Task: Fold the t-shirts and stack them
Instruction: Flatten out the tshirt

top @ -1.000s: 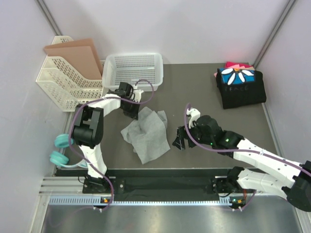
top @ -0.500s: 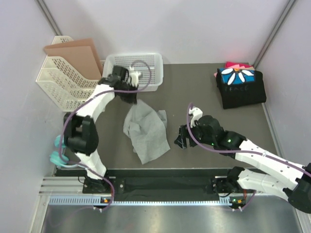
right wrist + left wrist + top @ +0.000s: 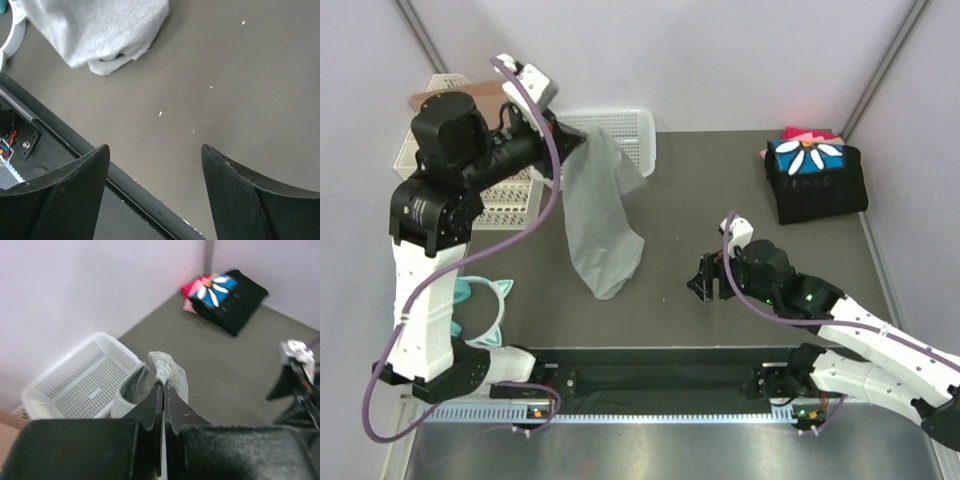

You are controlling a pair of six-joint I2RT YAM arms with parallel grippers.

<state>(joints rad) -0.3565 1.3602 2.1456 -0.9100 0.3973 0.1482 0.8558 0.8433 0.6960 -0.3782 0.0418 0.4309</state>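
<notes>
Looking down from the top camera, I see the left claw high above the far left of the tabletop, clamped on an edge of the grey t-shirt. The shirt hangs from it in one long drape in front of the white basket. I cannot tell from here whether its lower end touches the surface. The folded t-shirts sit in the far right corner, with a black one with a blue panel and white daisy on top and pink and red showing behind it. The right claw hovers low, well to the right of the hanging shirt.

On the left wrist camera, the left claw has its fingers pressed together, with a bunch of the grey t-shirt pinched at the tips. The white basket is below, and the folded t-shirts are far off by the wall.

On the right wrist camera, the right claw stands wide apart with nothing between its fingers. Bare tabletop lies under it, and the bottom of the grey t-shirt is at the upper left.
</notes>
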